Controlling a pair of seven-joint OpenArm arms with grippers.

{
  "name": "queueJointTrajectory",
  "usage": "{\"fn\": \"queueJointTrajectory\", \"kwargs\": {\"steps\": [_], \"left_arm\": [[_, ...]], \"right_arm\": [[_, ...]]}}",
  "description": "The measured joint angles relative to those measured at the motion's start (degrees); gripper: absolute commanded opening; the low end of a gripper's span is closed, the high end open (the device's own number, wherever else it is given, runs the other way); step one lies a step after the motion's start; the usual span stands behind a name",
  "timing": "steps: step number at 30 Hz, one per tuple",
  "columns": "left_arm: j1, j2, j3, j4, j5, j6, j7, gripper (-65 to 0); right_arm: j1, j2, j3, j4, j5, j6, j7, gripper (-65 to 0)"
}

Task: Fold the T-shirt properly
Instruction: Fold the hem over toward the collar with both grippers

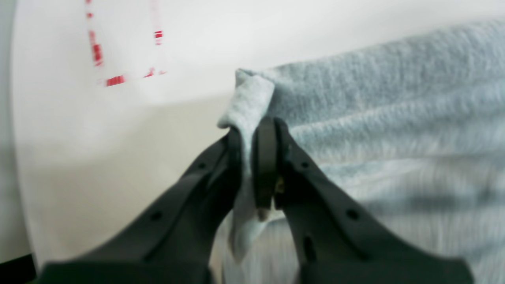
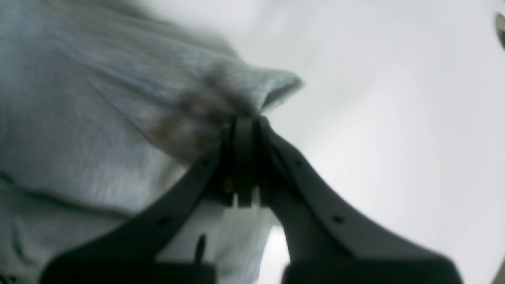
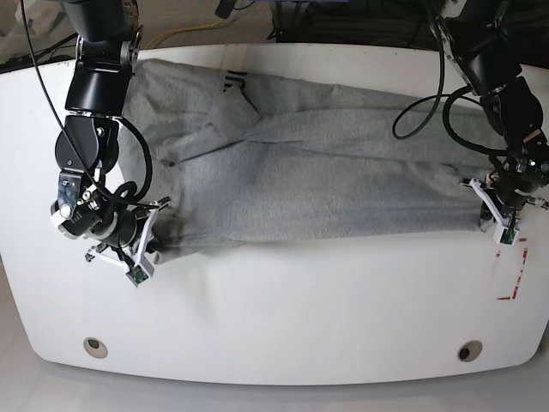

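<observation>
T-shirt point(image 3: 300, 167), heather grey, lies spread lengthwise across the far half of the white surface point(image 3: 283, 318), its long edge running between the two arms and its cloth full of soft creases. Small dark lettering shows near its far edge, towards the right arm's side.

Left end effector point(image 1: 252, 136) is closed tight on a corner of the T-shirt: in the left wrist view a narrow fold of grey cloth is pinched between the dark fingers point(image 1: 265, 157), with a tongue of fabric poking out above them and more hanging below. Beyond the T-shirt's corner on that side, red tape marks point(image 1: 114, 59) sit on the surface, near the cloth but apart from it.

Right end effector point(image 2: 244, 126) is likewise clamped shut on the T-shirt's opposite corner; the right wrist view shows a bunched peak of cloth rising just past its fingertips, pulled into taut diagonal wrinkles. That picture is blurred, so finer detail cannot be told.
</observation>
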Motion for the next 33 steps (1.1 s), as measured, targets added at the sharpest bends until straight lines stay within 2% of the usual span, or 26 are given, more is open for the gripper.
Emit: {"fn": "queueJointTrajectory", "kwargs": {"steps": [4, 12, 15, 20, 24, 25, 28, 31, 33], "left_arm": [[3.32, 0.0, -0.04, 3.82, -0.2, -0.2, 0.02, -65.0], [8.09, 0.33, -1.44, 5.35, -0.59, -0.26, 0.0, -65.0], [9.16, 0.11, -2.51, 5.31, -0.35, -0.39, 0.07, -65.0], [9.27, -0.02, -2.12, 3.19, -0.85, -0.44, -0.44, -65.0], [9.46, 0.07, -1.99, 0.46, -0.55, -0.66, -0.15, -63.2], [9.53, -0.07, -1.51, 0.24, -0.37, -0.63, -0.04, -59.7], [10.03, -2.01, 1.86, 0.04, 0.28, -0.59, 0.04, -45.8], [10.64, -3.5, 3.02, 0.11, 0.24, -0.17, -0.22, -29.4], [11.37, -3.67, 2.86, 0.15, 0.48, 0.04, -0.15, -22.9]], "right_arm": [[-5.05, -0.31, 3.23, 9.33, 1.42, 0.28, -4.46, -65.0], [-18.88, -0.63, 6.19, 20.65, 1.31, 0.26, -5.33, -65.0], [-22.99, -1.22, 6.97, 22.14, 1.4, 0.22, -5.07, -65.0], [-29.57, -4.59, 12.81, 22.29, 1.7, 0.33, -5.16, -65.0], [-32.44, -5.29, 13.68, 22.23, 1.64, 0.28, -5.11, -65.0], [-32.83, -5.33, 13.73, 22.21, 1.64, 0.26, -5.11, -61.5], [-34.18, -5.84, 13.75, 21.99, 1.2, 0.24, -5.16, -45.3], [-35.74, -6.05, 14.16, 21.84, -0.63, -0.13, -5.9, -25.4], [-36.5, -6.08, 14.21, 21.81, -0.59, -0.11, -6.05, -17.0]]}}
